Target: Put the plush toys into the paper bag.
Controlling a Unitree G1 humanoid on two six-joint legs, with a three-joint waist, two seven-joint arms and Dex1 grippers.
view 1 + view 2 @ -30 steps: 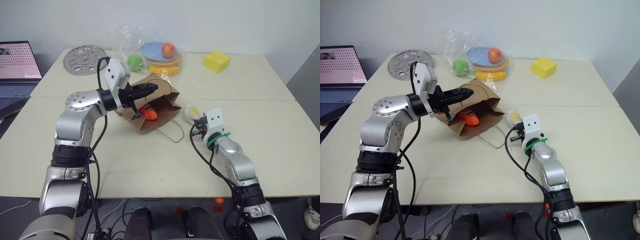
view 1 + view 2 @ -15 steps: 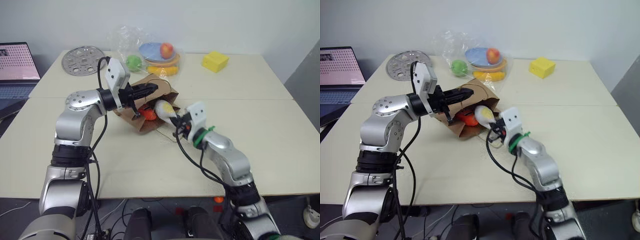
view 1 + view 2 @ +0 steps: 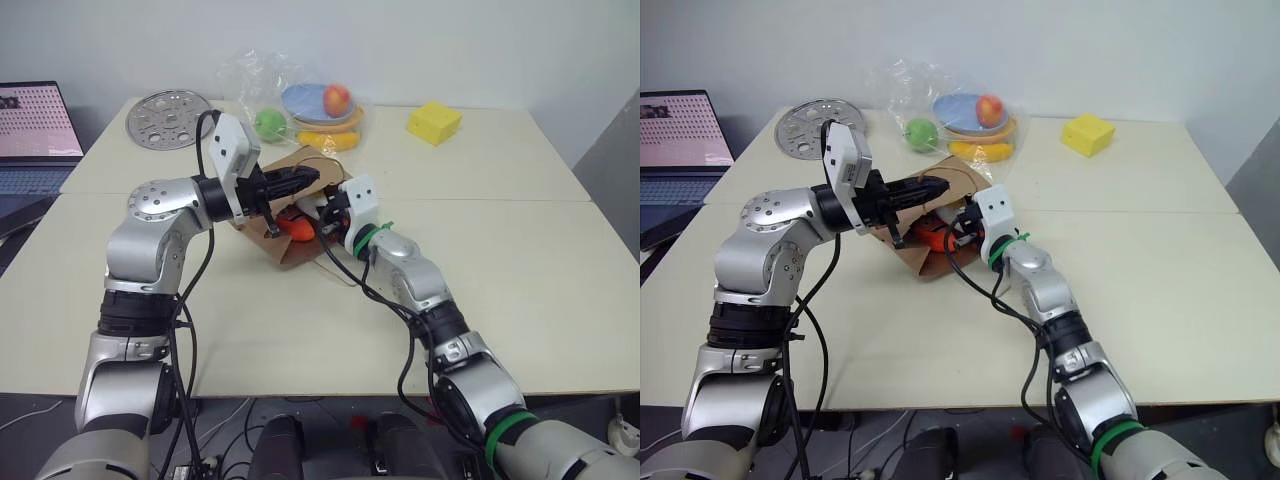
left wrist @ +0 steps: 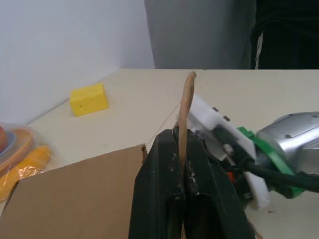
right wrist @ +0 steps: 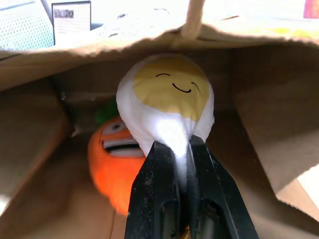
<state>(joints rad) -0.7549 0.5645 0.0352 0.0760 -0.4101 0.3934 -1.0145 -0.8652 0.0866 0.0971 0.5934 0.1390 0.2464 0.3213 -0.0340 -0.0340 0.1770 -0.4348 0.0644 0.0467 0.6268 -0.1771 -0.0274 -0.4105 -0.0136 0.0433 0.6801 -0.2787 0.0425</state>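
Note:
The brown paper bag [image 3: 287, 256] lies on its side mid-table, its mouth facing my right arm. My left gripper [image 3: 306, 178] is shut on the bag's upper loop handle and holds the mouth open. Deep inside lies the orange carrot plush toy [image 5: 109, 162], also seen as an orange patch [image 3: 296, 228]. My right gripper [image 5: 180, 149] reaches into the mouth, shut on the white-yellow plush toy [image 5: 168, 92], which hangs just in front of the carrot. From above, the right gripper [image 3: 320, 212] sits at the bag's opening.
A crinkly clear plastic bag [image 3: 262, 80] with plastic fruit and plates lies behind the paper bag. A yellow block [image 3: 434, 122] sits back right, a perforated metal disc [image 3: 166, 118] back left, a laptop [image 3: 35, 135] at far left. The bag's other loop handle [image 3: 345, 270] trails on the table.
My right gripper has carried the white-yellow plush toy leftward from the table beside the bag into the bag's mouth. The left gripper has kept its hold on the handle.

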